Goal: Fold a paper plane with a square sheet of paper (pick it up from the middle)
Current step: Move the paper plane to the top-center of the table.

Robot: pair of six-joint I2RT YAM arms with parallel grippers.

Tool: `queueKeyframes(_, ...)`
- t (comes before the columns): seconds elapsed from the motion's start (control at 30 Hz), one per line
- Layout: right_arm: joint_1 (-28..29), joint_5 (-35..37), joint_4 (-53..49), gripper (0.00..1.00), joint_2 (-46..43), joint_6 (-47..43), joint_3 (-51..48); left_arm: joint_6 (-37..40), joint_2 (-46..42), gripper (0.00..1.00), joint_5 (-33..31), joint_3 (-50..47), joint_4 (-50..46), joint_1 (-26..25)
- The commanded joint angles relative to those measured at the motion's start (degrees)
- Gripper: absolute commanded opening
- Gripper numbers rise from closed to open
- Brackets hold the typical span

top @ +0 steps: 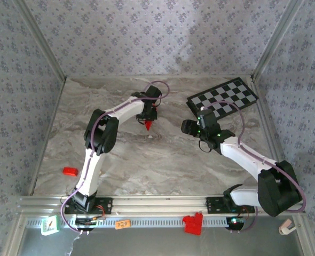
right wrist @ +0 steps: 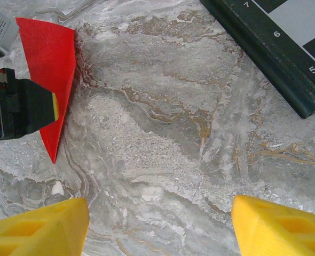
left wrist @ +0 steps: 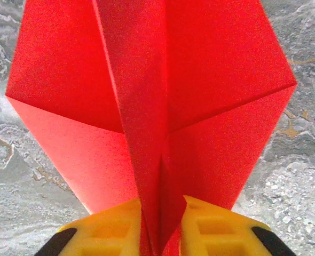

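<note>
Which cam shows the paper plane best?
Left wrist: the paper plane is close up, creases sharp, keel between the left end effector's parted fingers. Top external gives a tiny red tip; right wrist a side-on sliver at its left edge.

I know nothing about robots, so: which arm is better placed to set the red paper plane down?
Left. The left claw is opening around the paper plane's centre fold, down at the table; the right claw hangs open, off to the side.

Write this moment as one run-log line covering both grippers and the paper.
left gripper: opening around paper plane, tip downward | right gripper: open, empty, over table | checkered board: far right corner
</note>
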Motion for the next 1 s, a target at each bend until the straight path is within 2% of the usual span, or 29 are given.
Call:
queueKeyframes(0.0, -0.38, -0.64, 0.55, 0.72, -0.51, 0.79, -0.63, -0.46, 2.1, 0.23, -0.3, 2.03, -1.89, 0.14)
queueKeyframes(0.63, -0.72, -0.66, 0.0, 0.72, -0.35, 1.19, -0.88, 0.51, 5.82, 0.45, -1.68, 2.61, -3.35, -0.14)
queueKeyframes(0.97, -0.78, -0.83, 0.11, 0.72, 0.02, 1.44, -0.72, 0.56, 6.27, 0.48, -1.18, 2.74, -3.13, -0.12)
